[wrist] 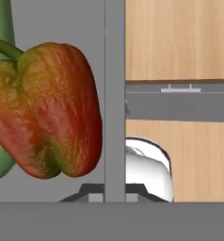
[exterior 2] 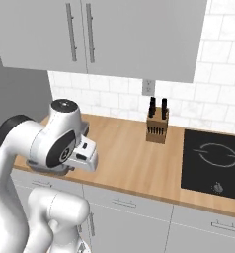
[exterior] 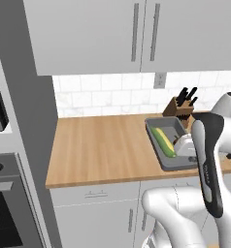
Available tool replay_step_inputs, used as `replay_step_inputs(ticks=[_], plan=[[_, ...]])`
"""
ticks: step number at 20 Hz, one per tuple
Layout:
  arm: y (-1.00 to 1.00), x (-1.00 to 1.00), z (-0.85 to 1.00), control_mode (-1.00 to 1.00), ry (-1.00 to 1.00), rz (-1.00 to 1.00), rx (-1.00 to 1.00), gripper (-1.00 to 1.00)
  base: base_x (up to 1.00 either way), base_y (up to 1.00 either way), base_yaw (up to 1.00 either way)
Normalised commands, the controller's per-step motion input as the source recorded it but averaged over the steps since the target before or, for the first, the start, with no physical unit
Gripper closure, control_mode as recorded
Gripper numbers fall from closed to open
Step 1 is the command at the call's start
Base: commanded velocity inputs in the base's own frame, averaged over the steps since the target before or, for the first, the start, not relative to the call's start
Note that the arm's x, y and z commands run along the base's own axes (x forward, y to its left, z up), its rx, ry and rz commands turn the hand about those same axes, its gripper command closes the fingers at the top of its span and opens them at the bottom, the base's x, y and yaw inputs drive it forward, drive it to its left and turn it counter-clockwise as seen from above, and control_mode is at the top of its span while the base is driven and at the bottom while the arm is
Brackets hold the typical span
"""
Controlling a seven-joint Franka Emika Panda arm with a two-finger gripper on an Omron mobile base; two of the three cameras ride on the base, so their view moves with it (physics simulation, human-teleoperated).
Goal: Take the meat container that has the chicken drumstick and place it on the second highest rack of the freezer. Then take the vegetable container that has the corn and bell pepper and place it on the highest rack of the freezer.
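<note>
Wooden counter (exterior: 103, 150) runs under 2 white wall cabinets (exterior: 137, 34), with a white tiled backsplash (exterior: 107, 97) between them. At the left edge of the left base view stands a tall grey panel (exterior: 25, 121) with a dark oven (exterior: 6, 213) below it. From the right base view, a black cooktop (exterior 2: 213, 163) is set into the counter well to the right of the arm (exterior 2: 45, 148).

Next in size, a grey tray (exterior: 168, 145) is held up above the counter near its front edge, partly behind the arm. In it lies the corn (exterior: 164, 141), a yellow-green cob running almost the tray's length. A knife block (exterior: 179, 110) stands just behind the tray against the backsplash.

Close up in the hand view, the bell pepper (wrist: 48, 113) lies inside the tray, red-orange with green patches, touching the corn (wrist: 1, 28) on its far side. The tray's thin grey wall (wrist: 115, 94) stands upright just beside the pepper and passes between the 2 finger tips at the bottom, so the gripper (wrist: 115, 190) is pinched narrow on that wall.
</note>
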Motion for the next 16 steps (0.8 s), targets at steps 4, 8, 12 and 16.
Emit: replay_step_inputs(ticks=[4, 8, 12, 16], plan=[[0.00, -0.27, 0.00, -1.00, 0.00, 0.05, 0.00, 1.00, 0.00, 0.00, 0.00], [0.00, 0.00, 0.00, -1.00, 0.00, 0.00, 0.00, 1.00, 0.00, 0.00, 0.00], [0.00, 0.00, 0.00, -1.00, 0.00, 0.00, 0.00, 1.00, 0.00, 0.00, 0.00], [0.00, -0.04, 0.00, 1.00, 0.00, 0.00, 0.00, 1.00, -0.46, 0.00, 0.00]])
